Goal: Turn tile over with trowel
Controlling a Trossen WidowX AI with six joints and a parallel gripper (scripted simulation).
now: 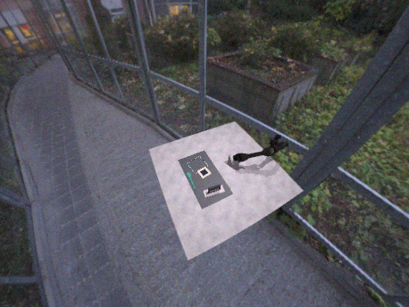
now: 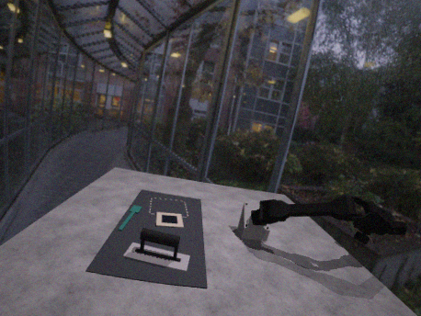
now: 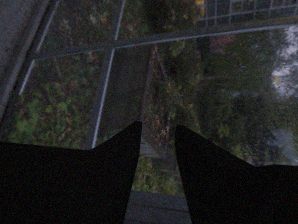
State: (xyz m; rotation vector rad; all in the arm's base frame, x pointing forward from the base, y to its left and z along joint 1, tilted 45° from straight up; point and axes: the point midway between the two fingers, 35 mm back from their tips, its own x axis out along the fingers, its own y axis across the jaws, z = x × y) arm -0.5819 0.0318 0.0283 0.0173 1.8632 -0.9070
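Observation:
The tile point(image 1: 204, 172) point(image 2: 169, 220) lies flat on the dark mat point(image 1: 210, 199) point(image 2: 195, 276), with a dark square inside its cream border facing up. It lies at the near edge of the dashed outline point(image 2: 167, 198), mostly outside it. The small teal trowel point(image 1: 191, 179) point(image 2: 130, 217) lies on the mat left of the tile. My gripper point(image 3: 158, 129) is partly open and empty, its fingertips a narrow gap apart in the wrist view. It points out past the table's right side, far from tile and trowel.
A larger trowel point(image 1: 214, 190) point(image 2: 160, 239) with a black bar handle and pale plate stands on the mat's near part. The table point(image 1: 179, 223) point(image 2: 234, 289) carries the arm's pale mount point(image 2: 253, 231). A metal railing and planter show beyond its right edge.

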